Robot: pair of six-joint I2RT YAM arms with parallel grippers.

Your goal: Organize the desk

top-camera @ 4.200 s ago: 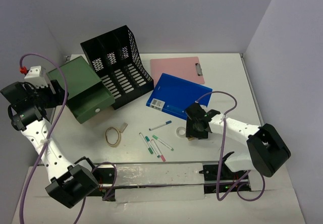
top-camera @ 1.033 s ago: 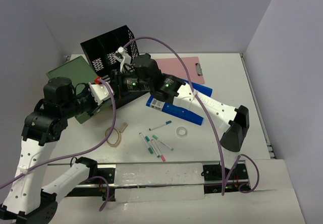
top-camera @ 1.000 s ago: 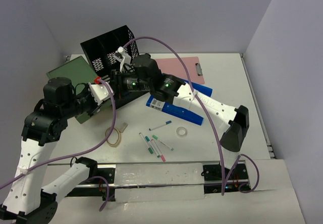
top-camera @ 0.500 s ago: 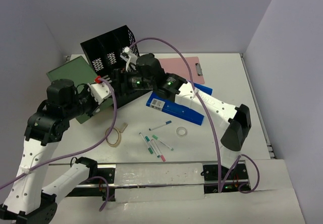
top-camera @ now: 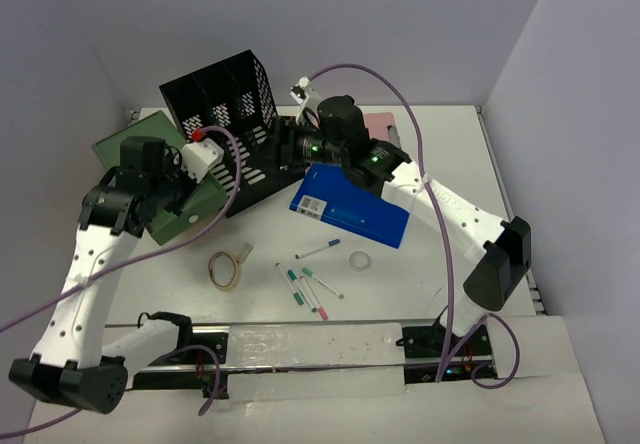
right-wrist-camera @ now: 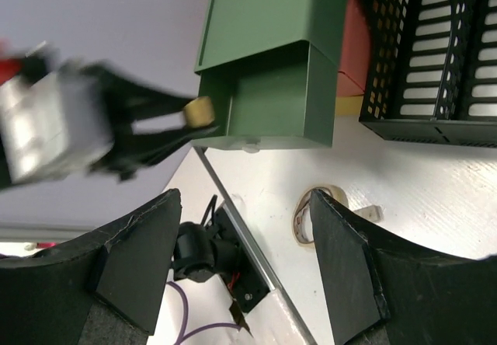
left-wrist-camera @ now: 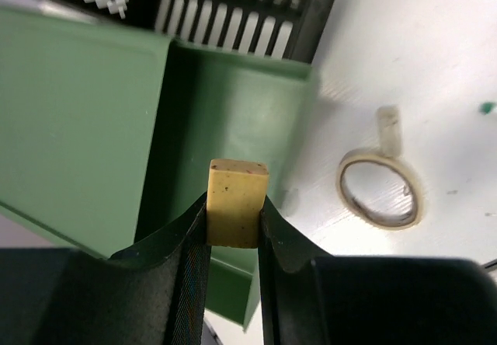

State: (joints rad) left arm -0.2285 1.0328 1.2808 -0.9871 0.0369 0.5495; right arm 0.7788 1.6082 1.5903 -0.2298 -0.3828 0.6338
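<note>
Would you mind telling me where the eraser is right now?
The eraser is pinched in the left gripper, over the green drawer, left of the tape roll, in the left wrist view.

Pretty sure this was a robotics lab dressed up as an office: white desk (top-camera: pixel 450 149) boxed in by bare lilac walls (top-camera: pixel 400 24), left arm (top-camera: pixel 85 274) and right arm (top-camera: pixel 450 214) bolted on, binder (top-camera: pixel 355 209), markers (top-camera: pixel 310 284) and tape (top-camera: pixel 225 270) near the black file rack (top-camera: pixel 225 104).

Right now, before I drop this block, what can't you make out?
Top view: pink clipboard mostly behind right arm; binder label too small to read; green drawer interior under left arm.
Left wrist: drawer's near end behind left tool and tan block.
Right wrist: left tool blurred; tape roll partly behind a finger.
</note>
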